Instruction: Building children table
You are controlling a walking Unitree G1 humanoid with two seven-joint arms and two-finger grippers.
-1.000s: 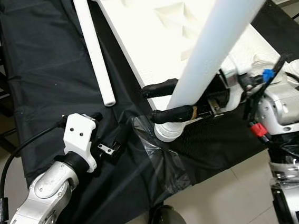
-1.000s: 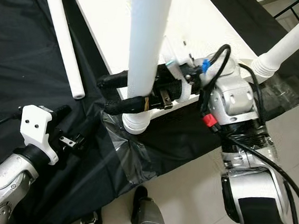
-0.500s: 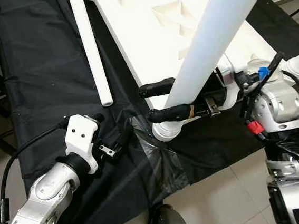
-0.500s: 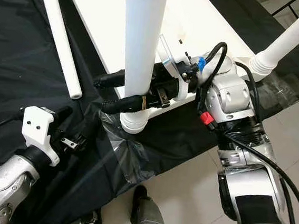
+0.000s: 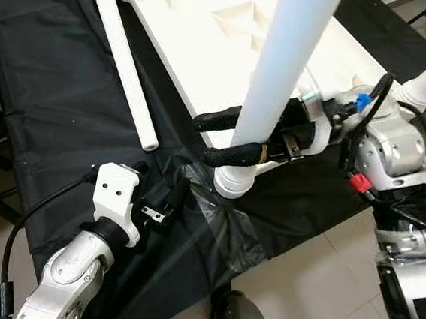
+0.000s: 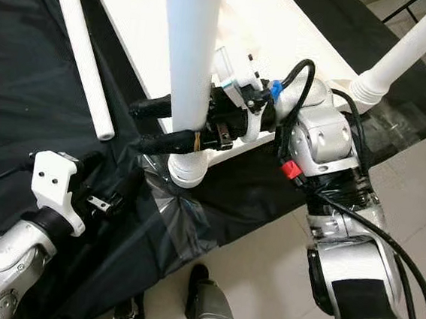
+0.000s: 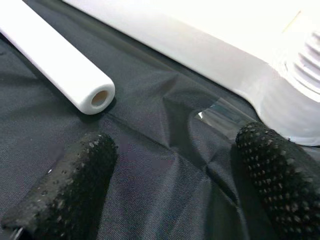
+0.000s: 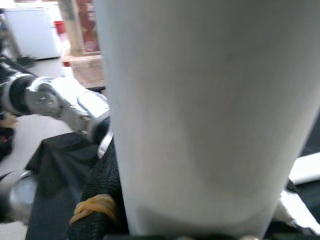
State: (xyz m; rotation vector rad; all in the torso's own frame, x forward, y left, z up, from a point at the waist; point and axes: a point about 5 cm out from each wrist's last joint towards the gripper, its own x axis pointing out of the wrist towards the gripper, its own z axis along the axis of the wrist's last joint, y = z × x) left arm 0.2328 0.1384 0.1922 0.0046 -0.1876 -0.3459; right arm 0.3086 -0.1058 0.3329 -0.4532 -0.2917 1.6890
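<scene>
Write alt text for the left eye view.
The right gripper clasps an upright white table leg at the corner of an upturned white tabletop on black cloth. A loose leg lies alongside; the left gripper rests open.

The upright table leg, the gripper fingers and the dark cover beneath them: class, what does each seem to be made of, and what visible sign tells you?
Upright table leg: likely moulded plastic, smooth matte white, ridged threads at its base.
Left gripper fingers: probably rubber, black with a dotted grip texture.
Dark cover: woven fabric, fine weave and soft creases; a glossy clear patch on it looks like tape.

Smooth matt white plastic leg, matt black cloth, nubby claw pads.
</scene>
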